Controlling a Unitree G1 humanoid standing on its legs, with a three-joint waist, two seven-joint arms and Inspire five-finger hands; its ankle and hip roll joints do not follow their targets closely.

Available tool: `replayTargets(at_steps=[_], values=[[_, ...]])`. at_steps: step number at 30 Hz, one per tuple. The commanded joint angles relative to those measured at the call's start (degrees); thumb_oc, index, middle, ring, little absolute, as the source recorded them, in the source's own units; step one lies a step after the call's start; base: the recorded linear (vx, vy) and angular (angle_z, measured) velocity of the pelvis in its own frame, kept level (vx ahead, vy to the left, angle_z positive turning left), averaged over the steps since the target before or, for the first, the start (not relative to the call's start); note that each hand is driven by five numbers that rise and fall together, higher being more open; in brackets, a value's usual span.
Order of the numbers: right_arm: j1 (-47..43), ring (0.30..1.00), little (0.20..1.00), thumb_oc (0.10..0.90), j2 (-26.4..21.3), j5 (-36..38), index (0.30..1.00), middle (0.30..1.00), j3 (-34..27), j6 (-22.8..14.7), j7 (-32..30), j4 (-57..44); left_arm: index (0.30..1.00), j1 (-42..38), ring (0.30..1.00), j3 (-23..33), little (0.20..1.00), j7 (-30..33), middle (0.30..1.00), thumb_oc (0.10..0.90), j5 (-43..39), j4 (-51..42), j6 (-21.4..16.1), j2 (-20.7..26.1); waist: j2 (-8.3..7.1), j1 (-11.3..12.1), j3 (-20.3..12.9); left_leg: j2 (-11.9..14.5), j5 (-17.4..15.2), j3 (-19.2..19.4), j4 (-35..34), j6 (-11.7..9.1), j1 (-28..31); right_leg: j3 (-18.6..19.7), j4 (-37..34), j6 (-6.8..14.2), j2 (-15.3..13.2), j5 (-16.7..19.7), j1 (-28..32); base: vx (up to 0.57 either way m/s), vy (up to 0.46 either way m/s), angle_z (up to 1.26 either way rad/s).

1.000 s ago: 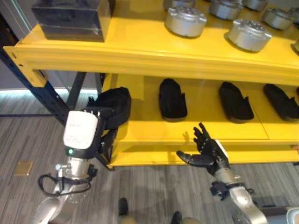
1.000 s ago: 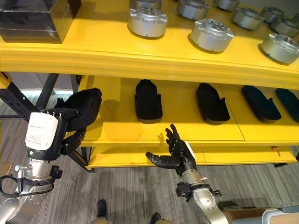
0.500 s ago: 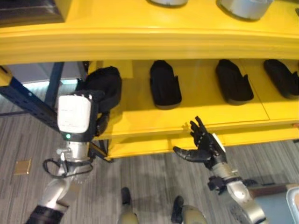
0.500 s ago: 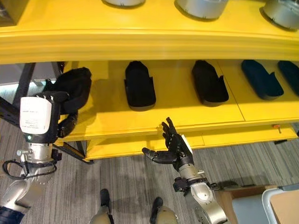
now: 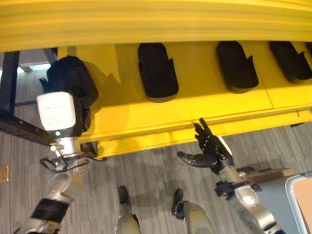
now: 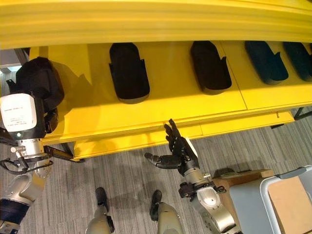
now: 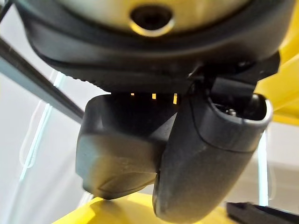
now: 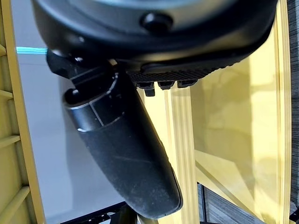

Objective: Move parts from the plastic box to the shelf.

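The left hand holds a black part (image 5: pixel 70 80) above the left end of the yellow shelf's lower level. In the left wrist view that hand's thumb (image 7: pixel 205 158) lies curled against the part's dark rounded body (image 7: pixel 119 149), with the yellow board just beneath, so the hand is closed on the part. The hand's fingers themselves are hidden behind the white-backed wrist in the eye views.

Further along the same shelf level, to the right of the held part, three more black parts lie flat in a row, well apart from one another: one (image 5: pixel 157 70) near the middle, another (image 5: pixel 236 66) right of it, and a third (image 5: pixel 290 59) at the shelf's right end. In the right eye view a fourth (image 6: pixel 298 58) shows at the far right edge.

The right hand (image 5: pixel 208 152) hangs in front of the shelf's front edge, below the gap between the middle two parts. Its fingers are straight and spread, the thumb stands out to the side, and it holds nothing.

In front of the shelf, at the lower right, stands a grey plastic box (image 6: pixel 273 200) with a tan board lying in it.
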Motion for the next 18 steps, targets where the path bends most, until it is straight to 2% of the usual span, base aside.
replayTargets(at_steps=[1,11,13,14,18], values=[[-4.1,1.0,1.0,0.9,-1.0,-0.7,1.0,1.0,-0.8,-7.1,1.0,-6.9,0.3,-9.8,0.3,3.6,0.3,6.9,0.3,0.4,-0.6,-1.5,0.1,1.9,-0.11,-1.0,-1.9,6.9,-4.8,1.2,1.6,-3.1,8.0,1.3,0.3,2.9,-2.0,6.9,-4.7,0.0,0.006,-0.07],[-4.2,1.0,1.0,0.9,-1.9,-0.4,1.0,1.0,0.5,-8.0,1.1,-7.1,0.3,-13.7,0.3,-1.0,0.3,7.4,0.3,0.4,-5.3,8.0,-1.4,1.3,-1.43,-2.8,-0.5,6.8,-5.3,2.8,2.9,-3.3,7.6,3.3,0.4,3.1,-1.7,7.8,-6.9,0.0,0.019,-0.05],[-4.1,1.0,1.0,0.9,-2.2,-0.1,1.0,1.0,0.9,-8.4,1.2,-7.0,0.3,-15.4,0.3,-3.1,0.3,7.1,0.3,0.4,-7.2,11.2,-2.8,1.8,-1.7,-3.4,-0.1,6.8,-5.5,3.2,3.5,-3.4,7.3,3.7,0.4,3.2,-1.7,8.0,-7.3,0.04,0.052,-0.05],[-3.9,1.0,1.0,0.9,-2.4,-0.1,1.0,1.0,1.0,-8.4,1.1,-6.8,0.3,-16.0,0.3,-4.3,0.3,6.7,0.3,0.4,-7.2,11.8,-3.4,2.1,-1.54,-3.7,-0.2,6.9,-6.6,2.8,3.5,-3.8,7.9,4.4,0.9,4.0,-1.6,6.9,-7.2,0.07,0.046,-0.11],[-4.0,1.0,1.0,0.9,-3.4,0.2,1.0,1.0,0.9,-9.3,1.6,-7.2,0.3,-18.4,0.3,-11.4,0.3,3.2,0.3,0.4,-3.6,14.3,-5.4,4.1,-1.51,-4.5,0.4,6.6,-7.5,2.8,5.2,-3.7,6.8,5.0,1.0,4.2,-1.8,7.2,-7.8,0.01,0.055,-0.06]])
